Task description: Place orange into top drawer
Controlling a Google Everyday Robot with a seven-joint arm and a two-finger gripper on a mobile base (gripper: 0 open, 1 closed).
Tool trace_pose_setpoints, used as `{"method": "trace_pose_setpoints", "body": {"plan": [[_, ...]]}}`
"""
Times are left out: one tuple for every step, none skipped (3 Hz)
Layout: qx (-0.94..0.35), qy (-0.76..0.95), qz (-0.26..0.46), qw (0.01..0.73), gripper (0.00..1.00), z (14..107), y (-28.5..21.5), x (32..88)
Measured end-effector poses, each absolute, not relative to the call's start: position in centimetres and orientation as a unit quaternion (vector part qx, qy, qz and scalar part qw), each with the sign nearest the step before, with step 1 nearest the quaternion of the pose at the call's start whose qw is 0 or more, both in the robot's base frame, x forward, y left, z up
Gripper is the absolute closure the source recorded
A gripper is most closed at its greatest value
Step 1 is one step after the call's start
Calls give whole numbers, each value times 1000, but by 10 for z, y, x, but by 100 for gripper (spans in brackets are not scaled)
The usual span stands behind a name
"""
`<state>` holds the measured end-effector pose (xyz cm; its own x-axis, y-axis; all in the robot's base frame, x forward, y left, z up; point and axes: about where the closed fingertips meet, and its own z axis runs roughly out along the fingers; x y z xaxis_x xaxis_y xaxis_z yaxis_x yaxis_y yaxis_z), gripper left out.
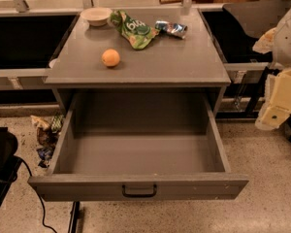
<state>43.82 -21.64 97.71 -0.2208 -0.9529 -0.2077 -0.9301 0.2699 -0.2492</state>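
Cream tool (274,111) downward, far right

Office kitchenette: counter (184,62), snack bags (135,30), speckled floor (271,178); hand (275,108) at right.

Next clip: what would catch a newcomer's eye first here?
The top drawer gapes wide open and empty in the foreground. The bright orange sits alone on the cabinet top above it, left of centre, with a cream bowl and green snack bag further back. The gripper hangs at the right edge, beside the cabinet, clear of both.
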Motion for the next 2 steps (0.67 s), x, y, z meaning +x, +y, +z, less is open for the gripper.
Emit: {"method": "trace_pose_setpoints", "body": {"plan": [[-603,780,-36,161,0,977,-216,438],[-601,780,-36,172,0,979,-216,444]]}}
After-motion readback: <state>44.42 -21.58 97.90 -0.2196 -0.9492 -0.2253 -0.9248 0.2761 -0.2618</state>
